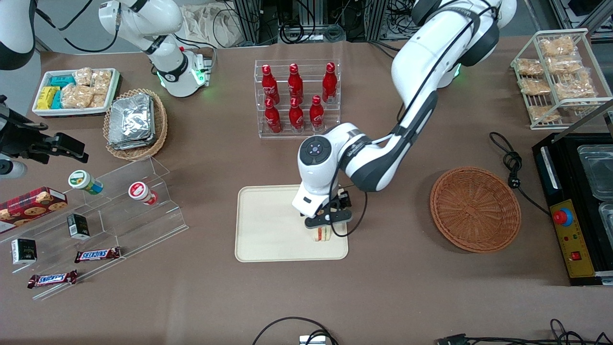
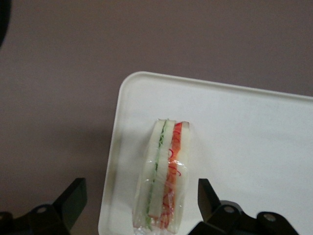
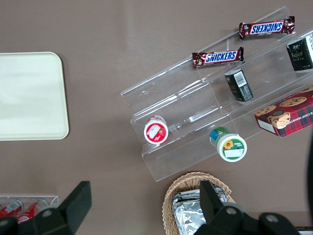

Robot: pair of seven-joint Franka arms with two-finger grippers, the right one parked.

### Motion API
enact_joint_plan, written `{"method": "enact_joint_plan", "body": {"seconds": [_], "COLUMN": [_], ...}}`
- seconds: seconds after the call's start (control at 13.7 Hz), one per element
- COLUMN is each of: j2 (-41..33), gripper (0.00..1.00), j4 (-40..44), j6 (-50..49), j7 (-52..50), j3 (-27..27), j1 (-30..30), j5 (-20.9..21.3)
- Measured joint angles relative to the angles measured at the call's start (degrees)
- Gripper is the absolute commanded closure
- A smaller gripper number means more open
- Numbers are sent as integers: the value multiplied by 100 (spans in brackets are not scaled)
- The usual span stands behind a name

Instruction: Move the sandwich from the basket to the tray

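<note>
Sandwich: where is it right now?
The sandwich stands on the tray, near the edge facing the basket, directly under the open end effector.

Sandwich (image 1: 322,234): on the tray (image 1: 268,230), standing on edge near the tray's rim on the working arm's side, about midway along it.
Gripper (image 1: 328,221): directly above the sandwich, fingers (image 2: 208,196) spread to either side of it, not touching.
Tray: mid-table, nearer the front camera than the bottle rack (image 1: 297,98).
Basket (image 1: 475,208): beside the tray, well apart, toward the working arm's end; nothing in it.
Stepped display stand (image 1: 119,211): toward the parked arm's end, carrying two tubs, small boxes and candy bars.
Foil-pack basket (image 1: 135,123): farther from the front camera than the stand.
</note>
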Motion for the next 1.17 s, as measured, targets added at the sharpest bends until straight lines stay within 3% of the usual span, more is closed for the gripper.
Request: {"method": "enact_joint_plan", "body": {"seconds": [0.66, 1.17], "j2": [-1162, -1922], "gripper": [0, 0], "j4": [14, 14], "j6": [-1177, -2089], "j7": [291, 1793], "j3": [24, 26], "j1": [1020, 1775], "j5": [-59, -938]}}
